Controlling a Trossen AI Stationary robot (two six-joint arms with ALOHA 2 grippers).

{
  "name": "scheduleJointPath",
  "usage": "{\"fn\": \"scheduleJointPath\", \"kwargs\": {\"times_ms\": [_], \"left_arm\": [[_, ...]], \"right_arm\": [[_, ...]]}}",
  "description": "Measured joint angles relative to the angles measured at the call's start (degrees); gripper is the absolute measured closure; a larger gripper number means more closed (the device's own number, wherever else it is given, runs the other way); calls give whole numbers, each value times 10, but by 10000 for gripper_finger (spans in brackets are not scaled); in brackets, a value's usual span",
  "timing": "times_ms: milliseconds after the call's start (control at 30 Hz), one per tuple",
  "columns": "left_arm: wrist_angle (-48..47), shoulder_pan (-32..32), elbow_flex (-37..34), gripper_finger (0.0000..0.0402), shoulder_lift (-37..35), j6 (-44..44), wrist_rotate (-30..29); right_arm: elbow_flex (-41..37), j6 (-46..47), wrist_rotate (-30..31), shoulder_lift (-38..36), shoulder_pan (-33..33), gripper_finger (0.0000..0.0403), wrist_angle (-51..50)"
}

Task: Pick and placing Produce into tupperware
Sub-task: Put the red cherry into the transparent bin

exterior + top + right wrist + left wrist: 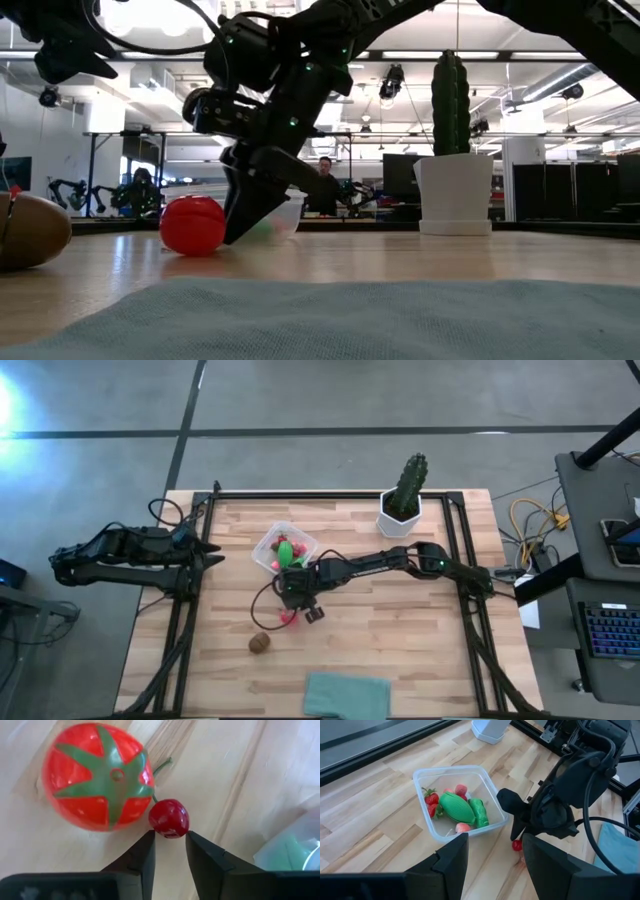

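**Q:** Where's your right hand?

**A:** My right hand (169, 851) is down on the bench (420, 630), just in front of the clear container (284, 547). Its fingers are drawn together around the small red cherry (169, 818); the wrist view shows the cherry sitting right at the fingertips, though I can't confirm it's truly pinched.

**Q:** Anything beside it?

**A:** A red tomato (97, 776) with a green star-shaped top, touching or nearly touching the cherry. In the low view the tomato (193, 225) rests on the wood against the hand's fingers.

**Q:** And the container?

**A:** Upright, toward the back left of the bench. Inside I see two green oblong pieces (457, 806), a strawberry (431, 798) and a few small pink bits.

**Q:** Other produce loose?

**A:** A brown kiwi (260, 643) lies alone, nearer the front edge, apart from the hand.

**Q:** Left hand?

**A:** My left hand (210, 553) waits at the left edge of the bench, fingers slightly apart, holding nothing.

**Q:** Other items?

**A:** A cactus (408, 487) in a white pot at the back, and a teal cloth (346, 695) at the front edge.
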Motion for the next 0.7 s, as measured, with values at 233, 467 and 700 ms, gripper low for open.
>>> {"fn": "scheduleJointPath", "kwargs": {"times_ms": [233,467,700], "left_arm": [[0,0,0,229,0,0,0],[0,0,0,229,0,0,0],[0,0,0,229,0,0,0]], "right_arm": [[0,1,0,0,0,256,4],[0,-12,0,0,1,227,18],[0,-22,-8,0,7,231,36]]}}
